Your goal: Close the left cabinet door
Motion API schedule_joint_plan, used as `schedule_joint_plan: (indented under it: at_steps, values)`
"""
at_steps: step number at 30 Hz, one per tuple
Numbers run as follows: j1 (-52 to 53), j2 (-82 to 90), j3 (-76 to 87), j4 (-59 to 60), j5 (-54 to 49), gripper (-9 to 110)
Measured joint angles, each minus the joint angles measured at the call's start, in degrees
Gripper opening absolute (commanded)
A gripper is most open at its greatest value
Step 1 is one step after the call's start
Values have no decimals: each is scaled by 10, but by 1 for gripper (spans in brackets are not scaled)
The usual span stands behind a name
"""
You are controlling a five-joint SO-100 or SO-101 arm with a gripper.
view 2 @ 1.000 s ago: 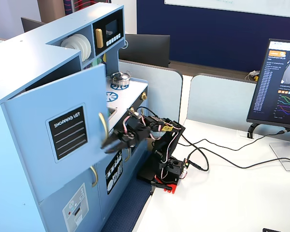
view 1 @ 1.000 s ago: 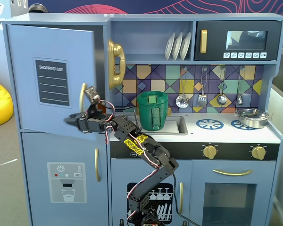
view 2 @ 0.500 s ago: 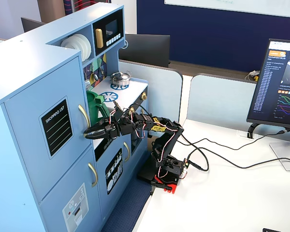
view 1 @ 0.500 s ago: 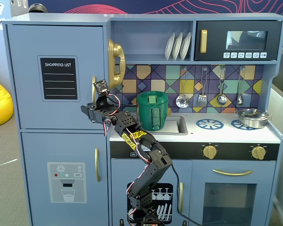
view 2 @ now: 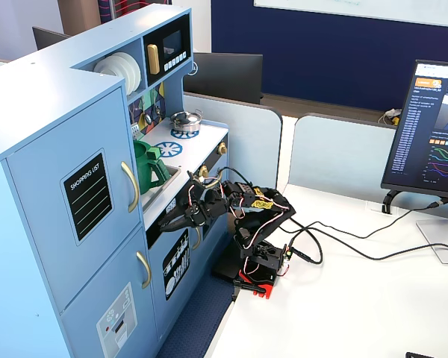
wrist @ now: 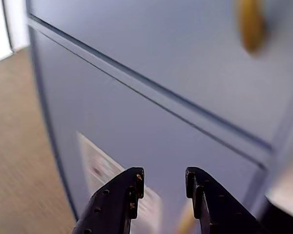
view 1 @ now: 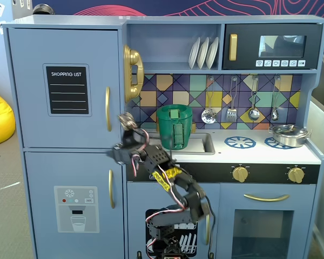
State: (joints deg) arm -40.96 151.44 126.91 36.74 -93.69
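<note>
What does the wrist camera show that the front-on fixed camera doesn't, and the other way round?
Only the wrist view shows the gripper close up, its fingers apart with nothing between them, and the seam between the two doors. Unlike the wrist view, the front-on fixed view shows the whole left cabinet door lying flush with its chalkboard panel, plus the microwave and green pitcher. Both share the blue door fronts and the upper door's gold handle.

White capitals reading "SHOPPING LIST" head the black chalkboard panel (view 1: 68, 89) on the large light-blue rectangular upper fridge door (view 1: 63, 87) of the toy kitchen; the same words show on the panel (view 2: 89, 195) in the other fixed view. The black-framed monitor's (view 2: 431, 128) on-screen text is too small to read.
</note>
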Motion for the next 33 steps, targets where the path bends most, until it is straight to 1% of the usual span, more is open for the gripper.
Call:
schedule_joint_plan:
  at_steps: [6,10,17,23,30,33]
  values:
    - [147,105,166,68,17,0]
    - [243,146,242,112,35,0]
    - [360,232,360,204,33,0]
    - [417,292,434,288,41,0]
    - [416,307,452,394,68,0]
    - [414,308,453,403,61,0]
